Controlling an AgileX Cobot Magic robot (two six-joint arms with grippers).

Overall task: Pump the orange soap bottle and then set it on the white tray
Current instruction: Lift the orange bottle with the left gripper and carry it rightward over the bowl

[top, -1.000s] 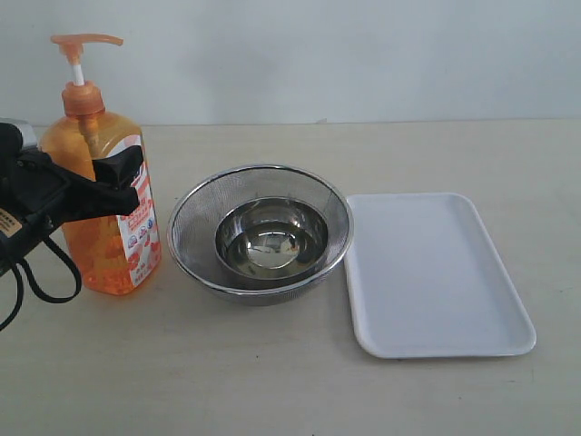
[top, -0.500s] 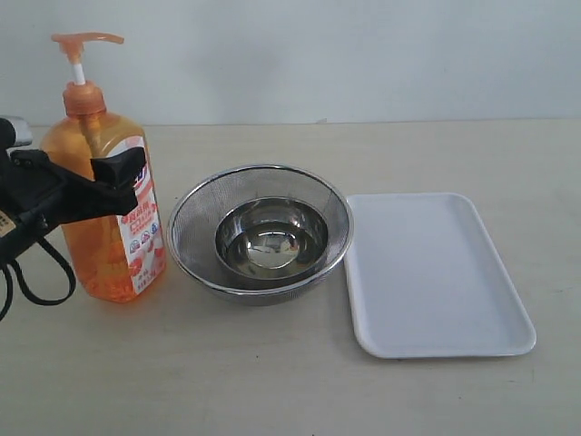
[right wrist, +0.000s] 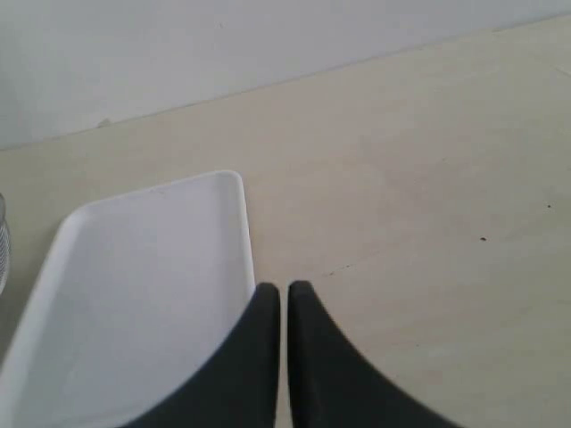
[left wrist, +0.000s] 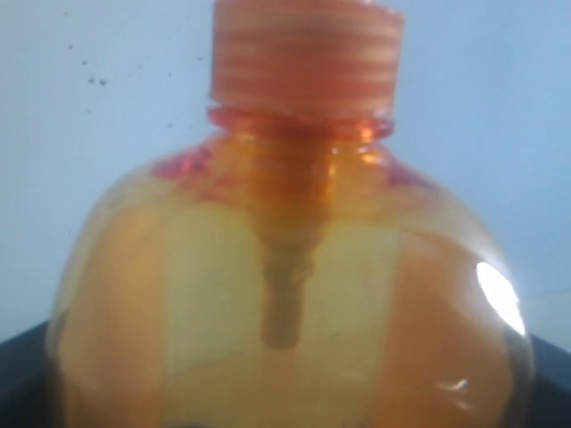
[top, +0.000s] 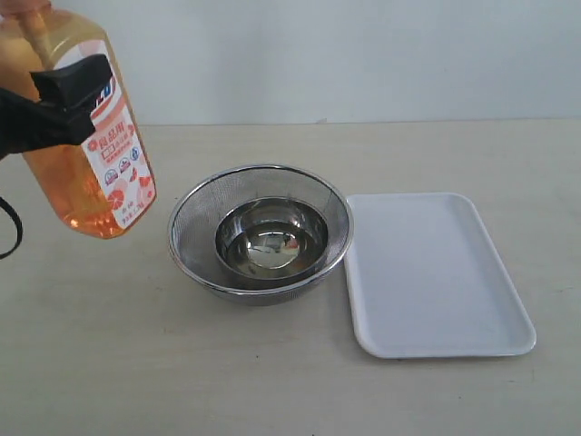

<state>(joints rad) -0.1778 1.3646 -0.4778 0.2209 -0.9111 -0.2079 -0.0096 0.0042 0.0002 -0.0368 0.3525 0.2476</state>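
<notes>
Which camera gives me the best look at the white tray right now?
The exterior view: the whole white tray shows there, beside the mesh bowl. The right wrist view catches most of the tray, beyond the shut right gripper. The left wrist view shows none; the orange soap bottle fills it.

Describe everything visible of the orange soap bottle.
The orange soap bottle is translucent plastic, holding orange liquid, with a white label printed in orange and blue. The left pincer clamps its upper body, holding it tilted above the table, left of the mesh bowl. Its ribbed collar and inner tube show; the pump head is out of frame.
</notes>
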